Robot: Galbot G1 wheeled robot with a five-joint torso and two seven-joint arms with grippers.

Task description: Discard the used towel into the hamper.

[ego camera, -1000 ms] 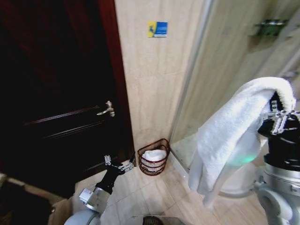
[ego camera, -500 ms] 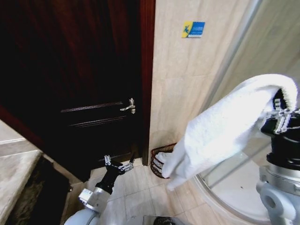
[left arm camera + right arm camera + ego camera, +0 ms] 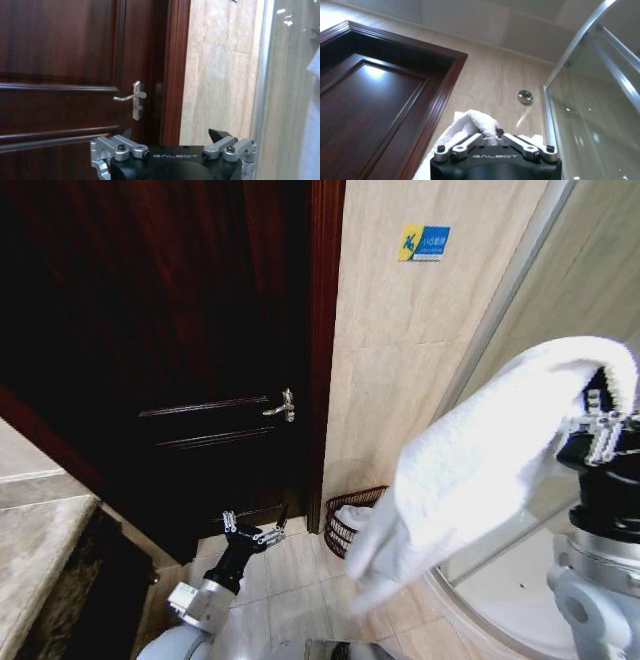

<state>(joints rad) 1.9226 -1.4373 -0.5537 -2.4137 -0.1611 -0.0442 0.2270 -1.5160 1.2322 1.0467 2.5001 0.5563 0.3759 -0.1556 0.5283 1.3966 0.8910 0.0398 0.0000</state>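
Hanging off the right gripper (image 3: 600, 423) is the white towel (image 3: 470, 470), pinched tight between its fingers up high on the right, draping down in front of the hamper (image 3: 350, 520). That basket sits on the floor by the tiled wall (image 3: 400, 360), next to the dark door (image 3: 180, 350). Left gripper (image 3: 250, 530) idles low, jaws apart, holding nothing.

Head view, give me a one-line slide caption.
Right gripper holds a white towel aloft near the floor hamper; left gripper hangs low, open.
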